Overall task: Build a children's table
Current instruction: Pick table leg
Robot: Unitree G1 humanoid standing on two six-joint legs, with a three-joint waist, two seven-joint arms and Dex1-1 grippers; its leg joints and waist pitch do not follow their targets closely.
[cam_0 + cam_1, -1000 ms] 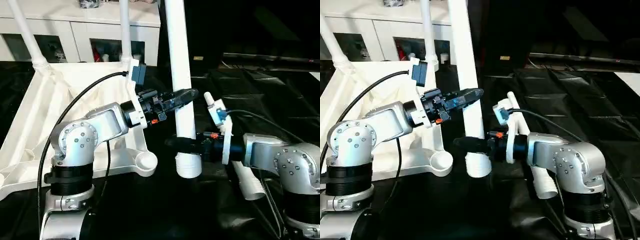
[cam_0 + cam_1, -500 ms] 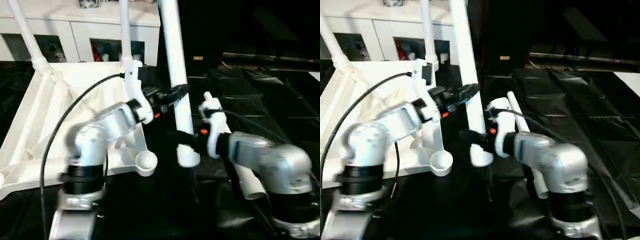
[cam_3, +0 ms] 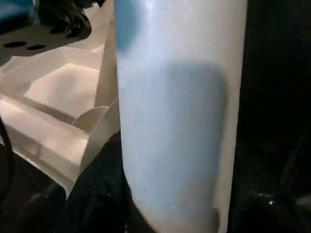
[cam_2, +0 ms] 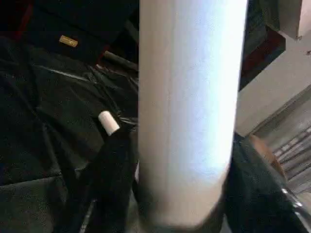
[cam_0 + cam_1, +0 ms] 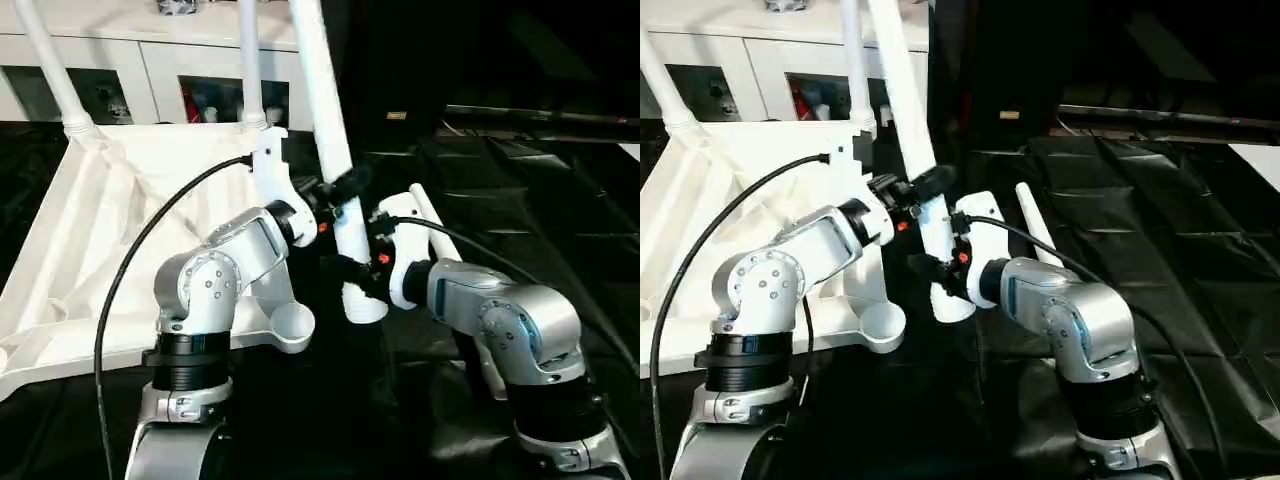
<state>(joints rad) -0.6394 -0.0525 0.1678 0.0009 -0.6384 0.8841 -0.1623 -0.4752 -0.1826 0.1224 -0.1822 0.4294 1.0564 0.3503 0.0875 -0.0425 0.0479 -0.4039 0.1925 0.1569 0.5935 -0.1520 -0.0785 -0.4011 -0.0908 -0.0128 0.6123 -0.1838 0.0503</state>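
A tilted white leg [image 5: 335, 180] clamped between the left gripper [image 5: 340, 190] and right gripper [image 5: 352, 272] blocks the middle of the work area. The upturned tabletop [image 5: 110, 230], with two upright legs [image 5: 250, 60] at its far corners, walls off the left. Black sheeting [image 5: 560, 200] on the right lies open, apart from a loose leg [image 5: 1035, 235] behind the right arm.

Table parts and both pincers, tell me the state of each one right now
Tabletop: upside down, underside up.
Two back legs: standing in their sockets.
Near corner socket: empty.
Third leg: tilted, gripped by both pincers.
Fourth leg: lying on the black sheet.
Left pincer: shut on leg.
Right pincer: shut on leg.
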